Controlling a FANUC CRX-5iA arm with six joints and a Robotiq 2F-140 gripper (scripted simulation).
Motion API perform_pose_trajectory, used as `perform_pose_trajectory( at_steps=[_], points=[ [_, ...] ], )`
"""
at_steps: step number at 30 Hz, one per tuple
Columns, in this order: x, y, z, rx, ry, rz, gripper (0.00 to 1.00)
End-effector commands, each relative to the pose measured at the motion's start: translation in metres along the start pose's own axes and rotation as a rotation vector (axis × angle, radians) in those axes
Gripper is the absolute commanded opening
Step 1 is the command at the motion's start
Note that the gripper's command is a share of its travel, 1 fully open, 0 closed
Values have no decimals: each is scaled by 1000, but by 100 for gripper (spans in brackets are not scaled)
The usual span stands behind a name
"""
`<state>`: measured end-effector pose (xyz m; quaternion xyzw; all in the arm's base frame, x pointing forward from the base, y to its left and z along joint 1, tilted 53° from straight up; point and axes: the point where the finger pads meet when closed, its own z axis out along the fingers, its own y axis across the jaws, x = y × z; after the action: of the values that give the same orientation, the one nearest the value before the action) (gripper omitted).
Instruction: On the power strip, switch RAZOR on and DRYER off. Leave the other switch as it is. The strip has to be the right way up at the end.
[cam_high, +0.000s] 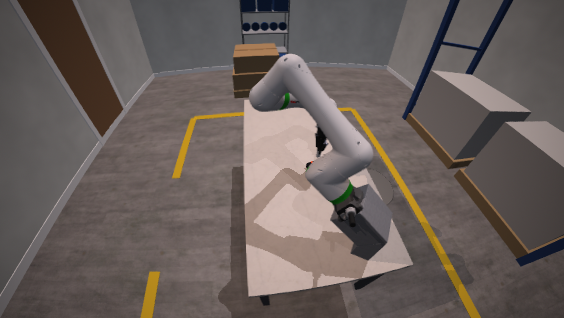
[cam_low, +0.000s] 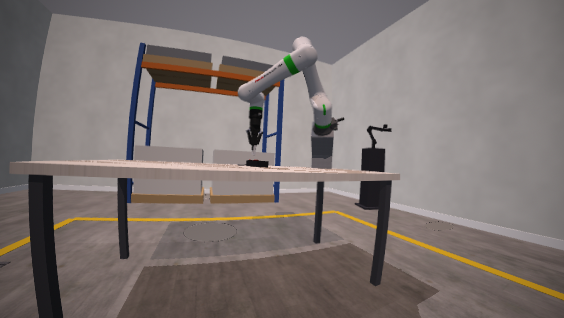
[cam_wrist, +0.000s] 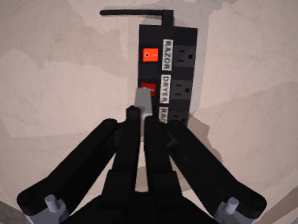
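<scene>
The black power strip (cam_wrist: 166, 72) lies face up on the table, its cord end pointing away in the wrist view. It has a row of switches with white labels beside them. The top switch (cam_wrist: 150, 55) by the RAZOR label glows orange-red. The middle switch (cam_wrist: 148, 86) by the DRYER label also shows red and is partly covered by a small grey piece between my fingertips. The third switch is hidden under the fingers. My gripper (cam_wrist: 142, 99) is shut on that grey piece, pointing straight down just above the strip (cam_low: 256, 161). It also shows in the exterior view (cam_low: 254, 142). In the overhead view the arm hides most of the strip.
The arm's grey base block (cam_high: 367, 220) stands at the table's near right edge. Cardboard boxes (cam_high: 255, 67) and a blue shelf rack (cam_low: 200, 120) stand beyond the table. A black stand (cam_low: 373, 170) is off to the side.
</scene>
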<state>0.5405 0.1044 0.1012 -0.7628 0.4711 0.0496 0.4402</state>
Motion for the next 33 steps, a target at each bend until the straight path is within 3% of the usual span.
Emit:
perform_pose_trajectory(
  at_steps=[1,22,23,33],
  points=[
    [0,0,-4,0,0,0,0],
    [0,0,-5,0,0,0,0],
    [0,0,-5,0,0,0,100],
    [0,0,-19,0,0,0,100]
  ],
)
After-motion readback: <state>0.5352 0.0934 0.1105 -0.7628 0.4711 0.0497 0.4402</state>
